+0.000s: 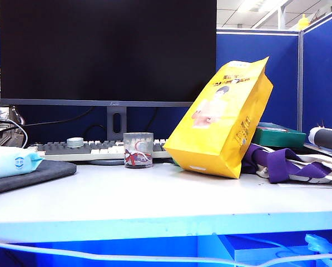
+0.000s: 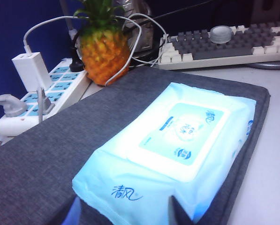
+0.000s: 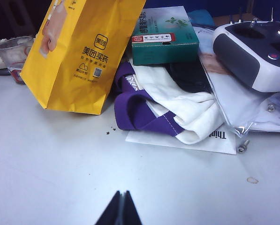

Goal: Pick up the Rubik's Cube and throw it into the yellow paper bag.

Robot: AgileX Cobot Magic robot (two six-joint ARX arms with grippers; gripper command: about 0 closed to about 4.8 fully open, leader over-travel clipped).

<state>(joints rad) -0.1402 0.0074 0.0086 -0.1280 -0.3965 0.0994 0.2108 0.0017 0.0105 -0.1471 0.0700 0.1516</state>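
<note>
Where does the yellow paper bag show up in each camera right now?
Exterior view: yellow paper bag right of centre, tilted on the table.
Left wrist view: not in it.
Right wrist view: bag beside the purple-and-white cloth.
Shared landmark: the glass cup, beside the bag in exterior and right wrist.

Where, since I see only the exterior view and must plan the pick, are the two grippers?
Observer: The left gripper hovers over the wet-wipes pack on the grey pad, jaws apart and empty.
Operator: And the right?
Observer: The right gripper hangs over bare table in front of the yellow paper bag, jaws together.
Operator: Any Rubik's Cube in the wrist views?
Observer: None shows; the left wrist view adds only a pineapple and a power strip.
</note>
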